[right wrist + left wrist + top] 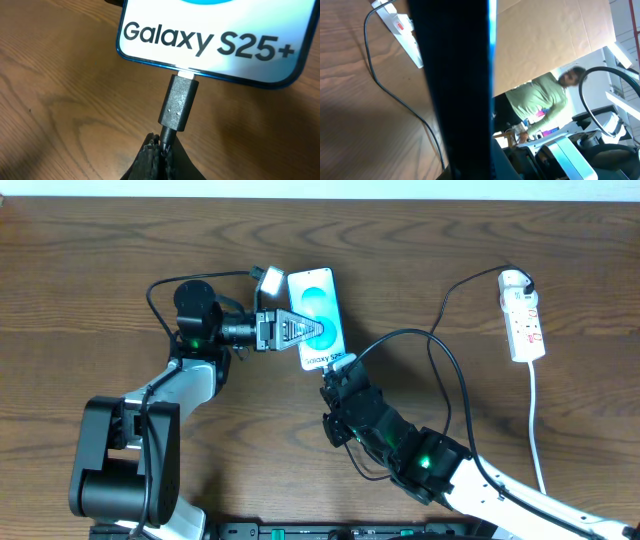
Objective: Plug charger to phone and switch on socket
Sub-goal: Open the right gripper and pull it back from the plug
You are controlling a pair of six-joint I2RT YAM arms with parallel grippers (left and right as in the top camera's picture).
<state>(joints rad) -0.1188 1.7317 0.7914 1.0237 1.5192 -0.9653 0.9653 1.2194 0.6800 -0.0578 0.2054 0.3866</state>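
The phone (316, 315) is held above the table with its lit screen up, showing "Galaxy S25+" in the right wrist view (210, 35). My left gripper (300, 331) is shut on the phone, clamping it across its thickness; in the left wrist view the phone's dark edge (455, 85) fills the middle. My right gripper (161, 150) is shut on the charger cable just behind its black connector (179, 101), whose tip sits in the phone's bottom port. The black cable (455, 370) loops to the plug at the white socket (524, 318), which also shows in the left wrist view (400, 30).
The socket's thick white cord (537, 420) runs down the right side toward the front edge. The left arm's own black cable (160, 300) loops at the left. A small white-grey object (269, 279) sits by the phone's top left corner.
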